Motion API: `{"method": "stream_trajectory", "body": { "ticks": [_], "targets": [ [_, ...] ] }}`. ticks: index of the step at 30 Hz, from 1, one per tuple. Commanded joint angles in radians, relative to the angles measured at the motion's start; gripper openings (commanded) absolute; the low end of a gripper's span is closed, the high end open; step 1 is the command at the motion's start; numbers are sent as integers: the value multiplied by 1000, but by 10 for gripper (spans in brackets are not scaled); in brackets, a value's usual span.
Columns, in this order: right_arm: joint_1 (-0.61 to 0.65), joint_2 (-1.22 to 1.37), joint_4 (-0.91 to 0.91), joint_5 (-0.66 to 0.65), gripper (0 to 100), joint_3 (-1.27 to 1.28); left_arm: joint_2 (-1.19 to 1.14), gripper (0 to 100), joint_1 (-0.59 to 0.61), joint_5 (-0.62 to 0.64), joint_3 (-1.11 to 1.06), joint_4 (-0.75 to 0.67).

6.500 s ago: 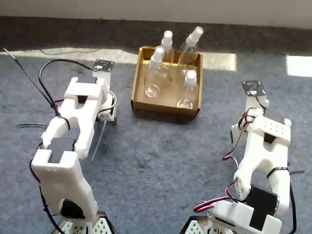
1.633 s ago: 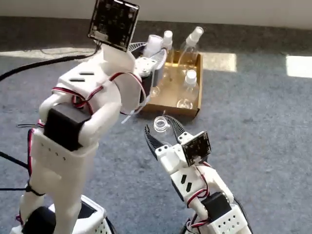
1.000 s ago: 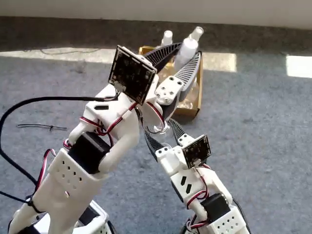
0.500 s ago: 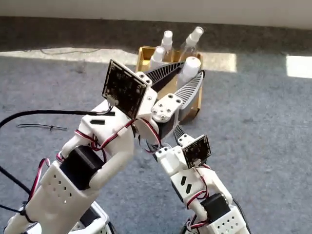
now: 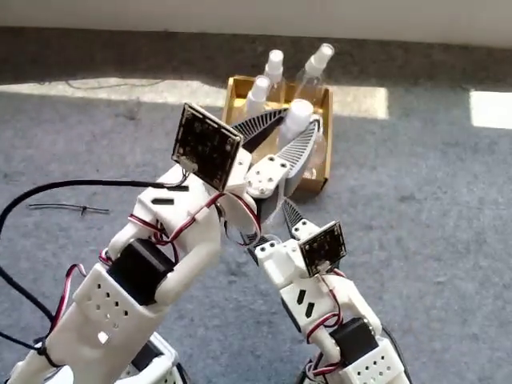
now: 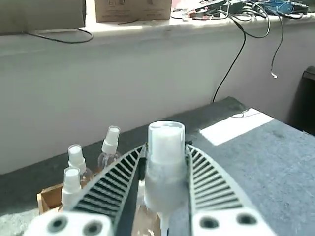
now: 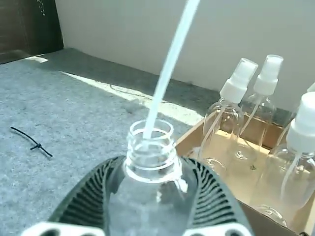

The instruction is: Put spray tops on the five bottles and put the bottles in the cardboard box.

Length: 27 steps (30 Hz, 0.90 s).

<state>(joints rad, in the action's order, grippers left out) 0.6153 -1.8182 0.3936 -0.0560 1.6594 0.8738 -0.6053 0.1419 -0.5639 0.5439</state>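
right gripper (image 7: pixel 151 169): clenched round the shoulder of the open bottle (image 7: pixel 147 209). It grips low, so I'd say that's to keep the neck (image 7: pixel 150 142) free for threading.
open bottle: upright with the mouth up, held just in front of the cardboard box (image 5: pixel 316 184). Can't tell if its base rests on the carpet (image 5: pixel 416 208).
dip tube (image 7: pixel 167 64): the lower end is already inside the bottle mouth. It runs up at a slant, not plumb.
left gripper (image 6: pixel 166 147): clamped on the spray top (image 6: pixel 166 164), one finger on each side of the body. It sits above and to one side of the right gripper, so the tube slants into the neck.
spray top: well above the neck, with the collar not yet on the thread.
step: judging from this, you're mid-insertion on the last bottle, and capping then boxing remain.
next: bring the top over the neck axis before you lower it. The slant suggests it's off-centre, which risks cross-threading or a bent tube.
box: behind both grippers, open side up. At least three capped bottles stand inside (image 5: pixel 274 62) (image 5: pixel 320 56) (image 5: pixel 258 90), and the left gripper hides part of the interior.
box space: leave checking for a free slot until the arm clears.
cable tie (image 7: pixel 32 142): loose on the carpet, well apart from the work. Ignore it.
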Motion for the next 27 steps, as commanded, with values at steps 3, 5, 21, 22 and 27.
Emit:
{"method": "stream_trajectory", "body": {
  "ticks": [3, 5, 21, 22, 27],
  "targets": [
    [2, -8, -19, 8, 4, -1, 31, 14, 22, 0, -116, 40],
    [2, -8, -19, 8, 4, -2, 59, 55, 41, 0, -154, 81],
    [2, -8, -19, 8, 4, -1, 320, 165, 107, -84, -197, 160],
    [2, -8, -19, 8, 4, -1, 320, 165, 130, -84, -191, 157],
    [2, -8, -19, 8, 4, -1, 317, 165, 220, -103, -196, 157]
  ]
}}
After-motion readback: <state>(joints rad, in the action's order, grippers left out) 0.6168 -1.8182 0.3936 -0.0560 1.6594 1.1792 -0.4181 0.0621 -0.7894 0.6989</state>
